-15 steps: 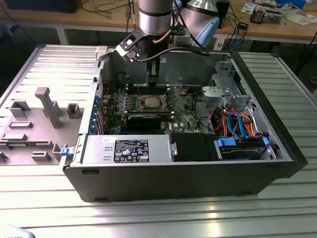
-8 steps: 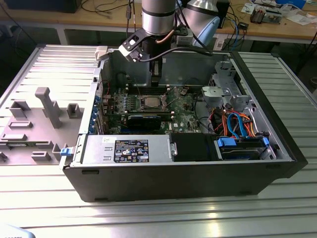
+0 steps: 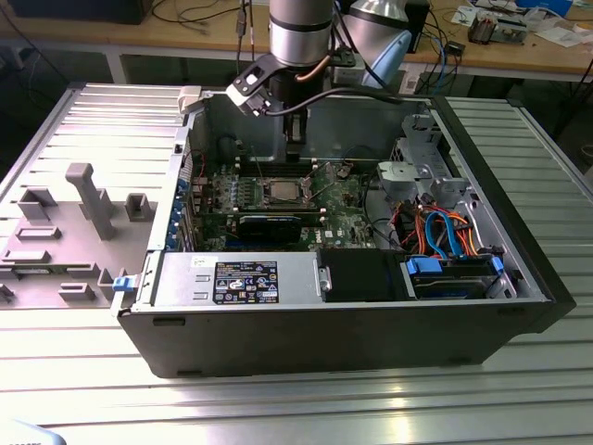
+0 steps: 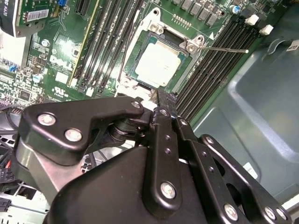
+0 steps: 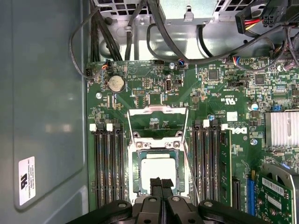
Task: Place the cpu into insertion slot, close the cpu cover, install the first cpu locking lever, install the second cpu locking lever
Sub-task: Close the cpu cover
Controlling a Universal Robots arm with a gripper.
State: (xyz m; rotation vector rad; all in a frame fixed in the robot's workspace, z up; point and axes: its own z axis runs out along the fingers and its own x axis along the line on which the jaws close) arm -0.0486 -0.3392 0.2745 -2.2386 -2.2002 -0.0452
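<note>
On the ribbed surface (image 3: 83,120), the open computer case (image 3: 371,334) holds a green board (image 3: 347,221). In the first wrist view the cpu (image 5: 158,169) lies flat in the insertion slot (image 5: 137,173). Its near edge is hidden behind the gripper (image 5: 161,183), whose jaws are clenched together on nothing. The cpu cover (image 5: 157,135) stands flipped open beside the slot. Toward the exterior view's right, orange and blue cables (image 3: 445,232) fill that end of the case, their ends hard to trace.

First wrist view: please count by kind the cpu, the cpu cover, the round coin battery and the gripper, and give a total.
cpu: 1
cpu cover: 1
coin battery: 1
gripper: 1
Total: 4
</note>
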